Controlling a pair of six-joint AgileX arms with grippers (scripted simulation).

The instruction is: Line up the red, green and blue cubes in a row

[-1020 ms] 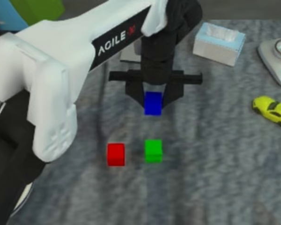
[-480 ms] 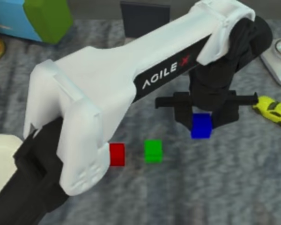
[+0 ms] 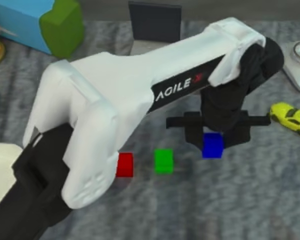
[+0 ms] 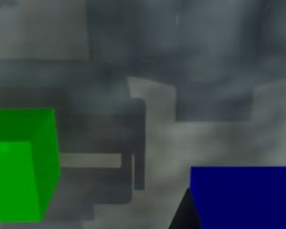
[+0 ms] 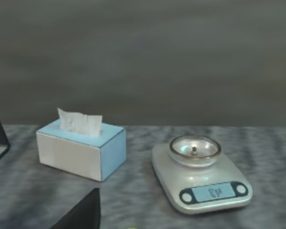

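The red cube (image 3: 125,165) and the green cube (image 3: 163,161) sit side by side on the grey table, the red one partly under my left arm. My left gripper (image 3: 212,144) is shut on the blue cube (image 3: 213,146), to the right of the green cube and slightly farther back than the other two. In the left wrist view the blue cube (image 4: 243,195) fills the lower corner against one dark finger (image 4: 186,217), with the green cube (image 4: 21,164) off to its side. My right gripper (image 5: 126,224) is parked, out of the top view.
A yellow toy car (image 3: 290,118) and a kitchen scale (image 3: 297,62) are at the right. A blue carton with a green base (image 3: 45,20) stands at the back left, a dark panel (image 3: 155,20) behind the arm, and a white dish (image 3: 0,165) at the left edge. A tissue box (image 5: 81,148) faces the right wrist.
My left gripper has carried the blue cube from behind the green cube to the right, then a little forward toward the level of the other two. The red and green cubes have not moved.
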